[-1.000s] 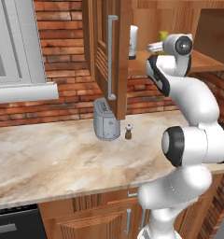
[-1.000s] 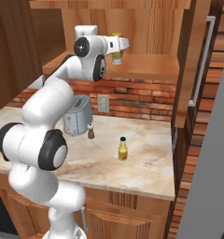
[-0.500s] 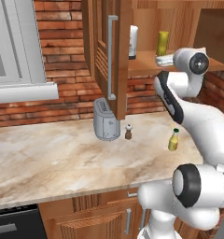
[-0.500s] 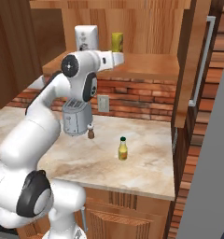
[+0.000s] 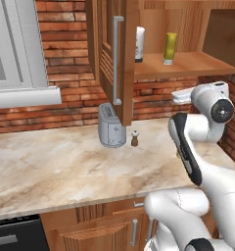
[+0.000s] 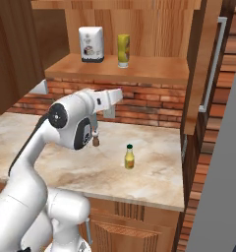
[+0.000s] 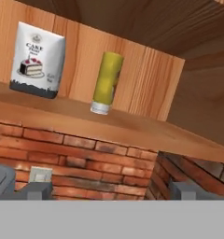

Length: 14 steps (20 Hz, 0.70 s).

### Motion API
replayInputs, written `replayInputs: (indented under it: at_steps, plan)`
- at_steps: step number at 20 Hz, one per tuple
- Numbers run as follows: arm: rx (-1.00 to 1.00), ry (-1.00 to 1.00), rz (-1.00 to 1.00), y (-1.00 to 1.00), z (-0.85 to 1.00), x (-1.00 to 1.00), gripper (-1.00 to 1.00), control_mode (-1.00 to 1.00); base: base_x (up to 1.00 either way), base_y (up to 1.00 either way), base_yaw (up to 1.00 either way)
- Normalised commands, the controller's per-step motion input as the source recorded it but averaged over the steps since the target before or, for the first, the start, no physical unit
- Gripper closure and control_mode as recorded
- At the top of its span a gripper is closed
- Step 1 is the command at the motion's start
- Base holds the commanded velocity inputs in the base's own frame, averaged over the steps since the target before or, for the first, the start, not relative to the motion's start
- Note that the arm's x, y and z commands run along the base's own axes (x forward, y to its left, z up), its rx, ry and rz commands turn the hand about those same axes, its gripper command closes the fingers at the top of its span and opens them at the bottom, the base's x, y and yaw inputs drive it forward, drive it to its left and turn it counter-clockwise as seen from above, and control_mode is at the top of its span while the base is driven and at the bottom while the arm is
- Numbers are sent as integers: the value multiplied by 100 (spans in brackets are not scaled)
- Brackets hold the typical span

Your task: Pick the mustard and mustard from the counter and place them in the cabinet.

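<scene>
the claw point(image 7: 109, 190) stands wide open and empty, its tips at the bottom of the hand view, below the shelf edge. one mustard, the dull-yellow cylinder point(image 6: 123, 49), stands upright on the cabinet point(image 6: 139, 69) shelf in the upper middle of the right base view, beside a white cake-mix bag point(image 6: 91, 44). the other mustard, the slim bottle with the dark tip point(image 6: 129, 157), stands on the surface point(image 6: 66, 162) at the centre of that view, apart from the brown shaker point(image 6: 96, 140)

risks, as i judge them: the slim bottle looks tippy, so a sideways nudge from one finger could topple it; on the way up, the open slatted door point(image 5: 112, 63) or the shelved bottle could be clipped

count: two mustards, one bag, one shaker, one toaster point(image 5: 111, 125)
</scene>
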Motion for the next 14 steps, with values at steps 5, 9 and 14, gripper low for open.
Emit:
replayInputs:
  at_steps: [5, 9, 14]
  plan:
    - [-8, 0, 0, 0, -81, -99, -100, -100, 0, 0, 0]
    - [-13, 9, 0, -1, -95, -78, -100, -100, 0, 0, 0]
    - [-19, 18, 0, -4, -96, -49, -100, -100, 0, 0, 0]
